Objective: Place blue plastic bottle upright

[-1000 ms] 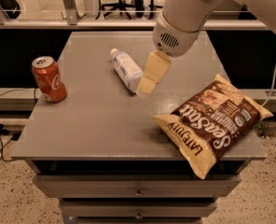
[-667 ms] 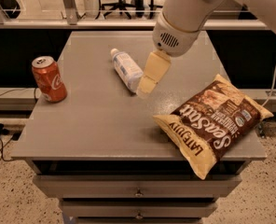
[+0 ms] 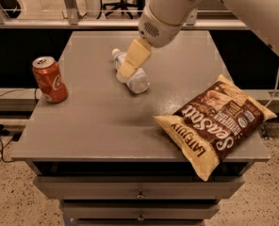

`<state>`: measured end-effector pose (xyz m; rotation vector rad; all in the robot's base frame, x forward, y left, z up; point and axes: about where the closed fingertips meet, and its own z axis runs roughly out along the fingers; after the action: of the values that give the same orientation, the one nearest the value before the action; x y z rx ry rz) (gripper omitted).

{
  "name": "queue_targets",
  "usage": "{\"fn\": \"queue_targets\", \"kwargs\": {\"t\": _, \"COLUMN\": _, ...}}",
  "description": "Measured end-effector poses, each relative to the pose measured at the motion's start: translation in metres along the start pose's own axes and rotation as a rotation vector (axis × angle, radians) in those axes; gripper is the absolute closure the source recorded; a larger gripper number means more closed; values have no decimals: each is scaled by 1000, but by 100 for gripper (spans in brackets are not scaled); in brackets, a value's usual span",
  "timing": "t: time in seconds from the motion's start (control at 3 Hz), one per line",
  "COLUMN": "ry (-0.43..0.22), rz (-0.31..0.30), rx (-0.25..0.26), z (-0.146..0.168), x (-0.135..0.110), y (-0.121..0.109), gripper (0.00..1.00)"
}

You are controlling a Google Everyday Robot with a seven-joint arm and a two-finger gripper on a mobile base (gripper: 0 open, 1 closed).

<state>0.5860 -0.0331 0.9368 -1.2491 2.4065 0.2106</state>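
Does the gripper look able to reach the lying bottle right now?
Probably yes. The gripper hangs right over the bottle, which lies on its side on the table; the can and chip bag sit well aside.

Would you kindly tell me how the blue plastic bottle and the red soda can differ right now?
The blue plastic bottle lies on its side mid-table; the red soda can stands upright near the left edge. The bottle is clear and pale; the can is opaque red. The hand hangs over the bottle, while the can stands apart from it. Both rest on the grey table.
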Motion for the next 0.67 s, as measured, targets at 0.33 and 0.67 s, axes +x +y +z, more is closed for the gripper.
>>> {"fn": "queue_targets", "kwargs": {"t": 0.33, "ry": -26, "rz": 43, "rx": -23, "z": 25, "x": -41, "y": -10, "gripper": 0}}
{"fn": "queue_targets", "kwargs": {"t": 0.67, "ry": 19, "rz": 159, "rx": -24, "z": 75, "x": -73, "y": -27, "gripper": 0}}
